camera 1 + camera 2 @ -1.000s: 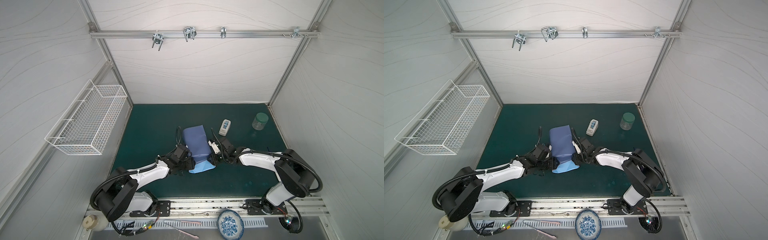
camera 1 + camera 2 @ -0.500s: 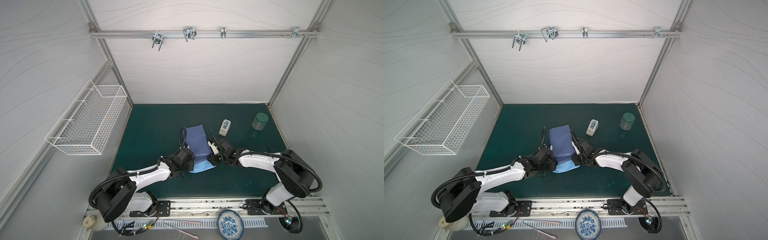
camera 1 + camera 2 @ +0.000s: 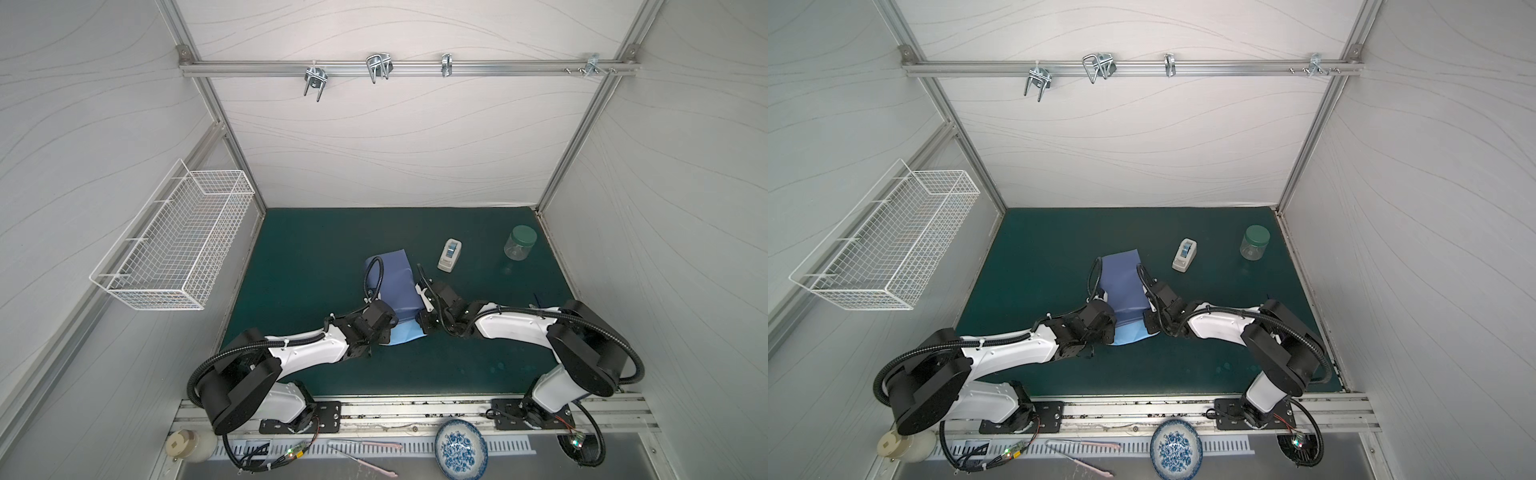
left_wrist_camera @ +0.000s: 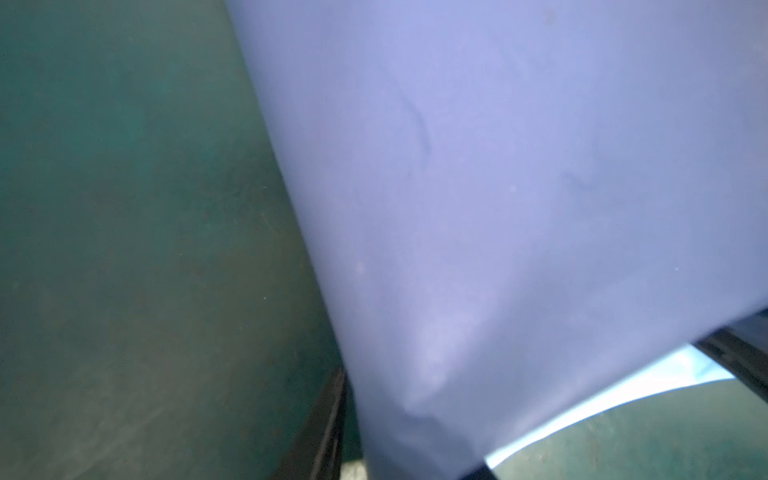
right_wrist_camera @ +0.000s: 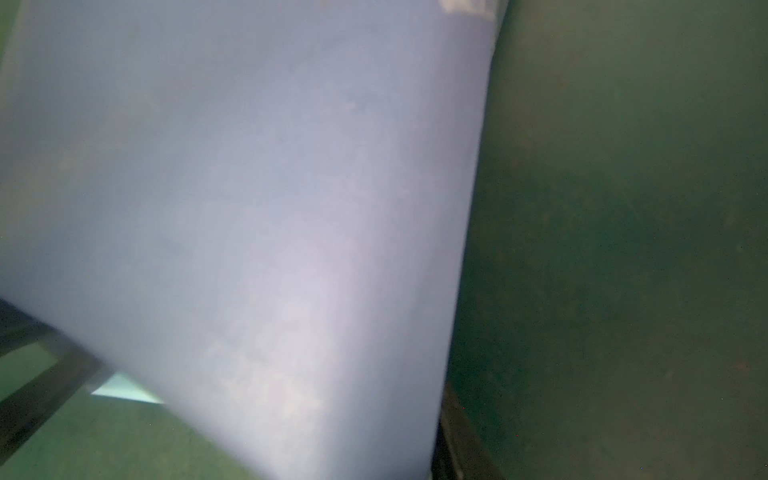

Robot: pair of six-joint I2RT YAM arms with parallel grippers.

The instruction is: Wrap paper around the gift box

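Observation:
The paper (image 3: 397, 286) (image 3: 1121, 286) lies mid-mat as a long parcel, indigo face up. A light-blue flap (image 3: 405, 332) sticks out at its near end. The gift box is hidden under the paper. My left gripper (image 3: 384, 328) (image 3: 1106, 328) sits at the parcel's near left corner and my right gripper (image 3: 424, 322) (image 3: 1148, 322) at the near right. In the left wrist view the paper (image 4: 498, 187) runs between the jaws, with a wide stretch of mat beside one finger (image 4: 326, 428). In the right wrist view one finger (image 5: 453, 436) lies against the paper (image 5: 249, 208); its partner is hidden.
A white tape dispenser (image 3: 449, 254) and a clear jar with a green lid (image 3: 520, 242) stand on the green mat (image 3: 311, 257) behind and right of the parcel. A wire basket (image 3: 178, 245) hangs on the left wall. A blue-patterned bowl (image 3: 461, 449) sits past the front rail.
Both grippers have stayed at the parcel's near end, and their jaws have narrowed around the paper. The parcel has stayed in place.

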